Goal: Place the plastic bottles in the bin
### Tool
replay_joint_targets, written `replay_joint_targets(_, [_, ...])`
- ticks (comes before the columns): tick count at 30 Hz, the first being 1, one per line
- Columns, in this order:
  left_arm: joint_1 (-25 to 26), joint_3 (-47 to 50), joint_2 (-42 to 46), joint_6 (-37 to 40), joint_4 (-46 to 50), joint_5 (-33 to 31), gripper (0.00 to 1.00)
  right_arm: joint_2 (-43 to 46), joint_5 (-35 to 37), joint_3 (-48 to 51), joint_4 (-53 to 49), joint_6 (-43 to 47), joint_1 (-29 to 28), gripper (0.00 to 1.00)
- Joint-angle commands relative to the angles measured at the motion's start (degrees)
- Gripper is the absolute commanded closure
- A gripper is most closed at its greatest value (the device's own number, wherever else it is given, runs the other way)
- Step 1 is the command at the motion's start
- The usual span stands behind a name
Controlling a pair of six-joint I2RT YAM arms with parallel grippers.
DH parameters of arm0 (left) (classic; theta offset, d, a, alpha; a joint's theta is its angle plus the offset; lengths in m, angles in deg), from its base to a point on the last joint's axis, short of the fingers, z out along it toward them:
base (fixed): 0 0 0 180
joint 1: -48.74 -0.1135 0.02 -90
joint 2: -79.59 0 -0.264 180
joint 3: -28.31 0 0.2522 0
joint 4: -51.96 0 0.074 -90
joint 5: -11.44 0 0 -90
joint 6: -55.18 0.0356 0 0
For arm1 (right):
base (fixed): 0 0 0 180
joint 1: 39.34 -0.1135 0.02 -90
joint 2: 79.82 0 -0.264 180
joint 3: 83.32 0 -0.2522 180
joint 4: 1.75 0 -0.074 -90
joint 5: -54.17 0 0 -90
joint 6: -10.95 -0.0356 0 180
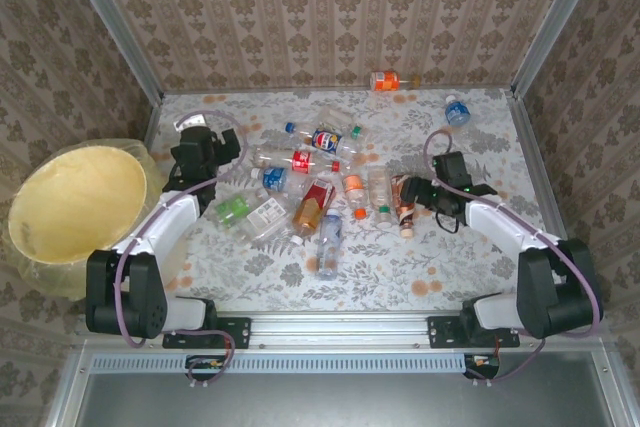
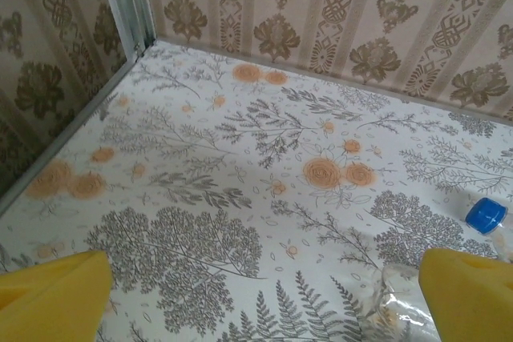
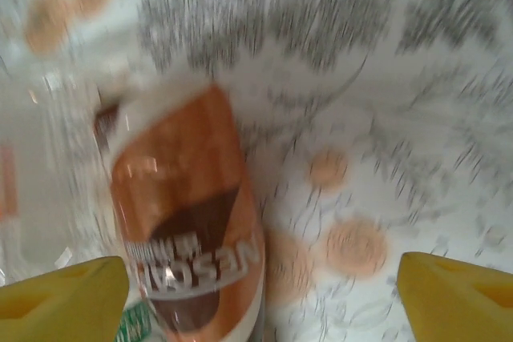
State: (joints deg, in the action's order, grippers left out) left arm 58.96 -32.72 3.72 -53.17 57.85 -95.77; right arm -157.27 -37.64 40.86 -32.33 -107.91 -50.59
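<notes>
Several plastic bottles (image 1: 318, 192) lie scattered over the middle of the flowered table. The pale yellow bin (image 1: 75, 202) stands off the table's left edge. My right gripper (image 1: 418, 193) is low over a bottle with an orange and brown label (image 1: 403, 205). In the blurred right wrist view that bottle (image 3: 188, 230) lies between the yellow fingers (image 3: 64, 298), close to the left one, and my right gripper (image 3: 260, 302) is open. My left gripper (image 1: 215, 142) hovers at the table's back left, open (image 2: 260, 298), over bare cloth. A clear bottle (image 2: 401, 298) lies by its right finger.
An orange-labelled bottle (image 1: 385, 80) lies against the back wall, and a blue-capped one (image 1: 456, 110) sits at the back right. A blue cap (image 2: 486, 215) shows at the right of the left wrist view. Metal frame posts (image 2: 128, 6) and papered walls close in the table.
</notes>
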Motion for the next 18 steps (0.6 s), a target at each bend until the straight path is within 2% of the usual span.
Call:
replay_joint_targets(1, [0.2,-2.2,0.5,-5.0,2.6,0.1,0.0,-1.4,1.8,0.1,-7.2,-3.5,-2.9,0.18])
replay_joint_targets(9, [0.1,-2.4,0.6,-6.2,2.9,3.5,0.0,-1.8,6.7,2.5,-6.7,-6.1,-6.4,0.35])
replay_joint_targets(14, [0.1,-2.5,0.3,-7.9,3.1,5.1,0.0,-5.9,7.1,1.7,-7.1,-5.7,-7.2,0.4])
replay_joint_targets(18, [0.1,-2.5,0.4,-9.3,3.3,7.0,0.0,-7.7,10.6,0.3,-9.2,-5.9,-8.4,0.44])
